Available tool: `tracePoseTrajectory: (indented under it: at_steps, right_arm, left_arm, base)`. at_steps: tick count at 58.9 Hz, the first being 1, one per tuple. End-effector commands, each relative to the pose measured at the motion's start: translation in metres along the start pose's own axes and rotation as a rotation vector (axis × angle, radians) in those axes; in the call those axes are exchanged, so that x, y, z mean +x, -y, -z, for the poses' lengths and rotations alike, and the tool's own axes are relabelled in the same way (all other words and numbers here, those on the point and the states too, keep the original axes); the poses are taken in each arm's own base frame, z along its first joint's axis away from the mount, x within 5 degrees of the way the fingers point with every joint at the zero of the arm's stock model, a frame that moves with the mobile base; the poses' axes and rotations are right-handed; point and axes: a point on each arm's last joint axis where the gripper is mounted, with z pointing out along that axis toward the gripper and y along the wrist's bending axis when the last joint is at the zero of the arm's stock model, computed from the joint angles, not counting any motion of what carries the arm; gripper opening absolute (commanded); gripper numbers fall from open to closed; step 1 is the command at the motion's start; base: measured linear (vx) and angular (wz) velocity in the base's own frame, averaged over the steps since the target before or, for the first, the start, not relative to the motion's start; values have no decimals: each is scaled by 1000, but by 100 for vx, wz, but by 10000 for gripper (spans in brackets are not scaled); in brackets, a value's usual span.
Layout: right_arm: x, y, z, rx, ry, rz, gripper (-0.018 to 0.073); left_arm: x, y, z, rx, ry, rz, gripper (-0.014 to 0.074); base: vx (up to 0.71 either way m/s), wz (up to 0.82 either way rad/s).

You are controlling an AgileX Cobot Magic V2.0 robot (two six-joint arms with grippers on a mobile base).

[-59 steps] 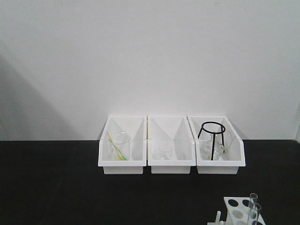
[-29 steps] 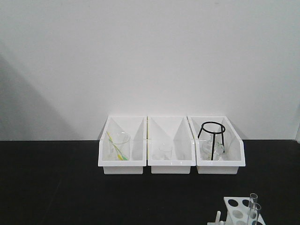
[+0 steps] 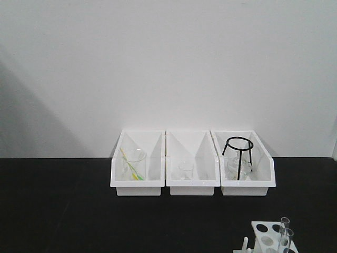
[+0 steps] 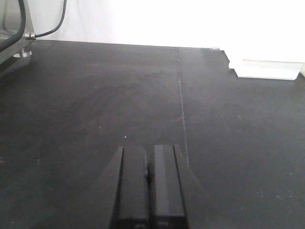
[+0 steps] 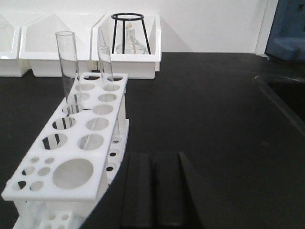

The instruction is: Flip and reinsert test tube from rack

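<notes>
White rack [image 5: 71, 148] holds two tubes [image 5: 66, 67] | bins [image 3: 192, 163] behind | left tool [image 4: 148, 183], right tool [image 5: 152, 183] together, empty

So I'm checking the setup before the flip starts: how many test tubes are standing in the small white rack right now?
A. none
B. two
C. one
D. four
B. The right wrist view shows two clear test tubes standing upright in holes at the far end of the rack, and the front view also shows two tube tops at the rack.
</notes>
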Motion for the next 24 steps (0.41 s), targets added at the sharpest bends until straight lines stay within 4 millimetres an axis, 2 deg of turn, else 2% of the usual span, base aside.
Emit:
tracePoseTrajectory:
  at_steps: [1, 24]
  right_arm:
    - [-6, 0, 0, 3, 70, 15, -12]
    - [-5, 0, 0, 3, 69, 15, -12]
  left_arm:
    - [-8, 2, 1, 23, 97, 2, -6]
    - [-8, 2, 1, 23, 97, 2, -6]
  base:
    - [0, 0]
    - [0, 0]
